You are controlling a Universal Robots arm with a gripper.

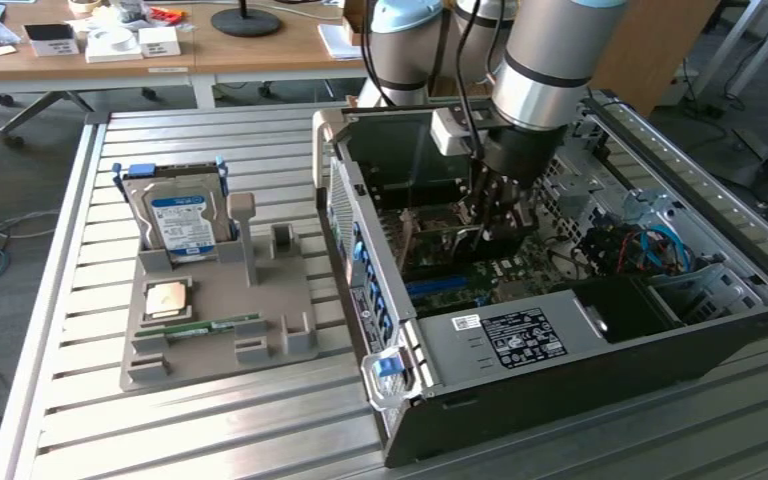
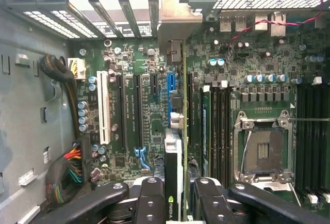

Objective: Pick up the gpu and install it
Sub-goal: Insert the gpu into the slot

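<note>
The gpu point(image 2: 176, 158) appears edge-on in the wrist view, a thin green card with a black body standing upright over the motherboard. Its silver end bracket point(image 2: 175, 17) reaches the rear slot openings of the case. My gripper point(image 2: 178, 206) is shut on the card, with a black finger point(image 2: 150, 199) on one face and another on the opposite face. In the exterior view the gripper point(image 1: 498, 222) is lowered deep into the open computer case point(image 1: 584, 345), with the gpu point(image 1: 454, 242) below it, near the motherboard. I cannot tell whether the card's edge is seated in a slot.
Empty expansion slots point(image 2: 122, 113) lie beside the card, and an open processor socket point(image 2: 260, 149) and memory slots lie on its other side. On the exterior view's left a grey fixture tray point(image 1: 277, 345) holds a silver hard drive point(image 1: 181, 222), a processor chip point(image 1: 168, 298) and a memory stick point(image 1: 211, 327).
</note>
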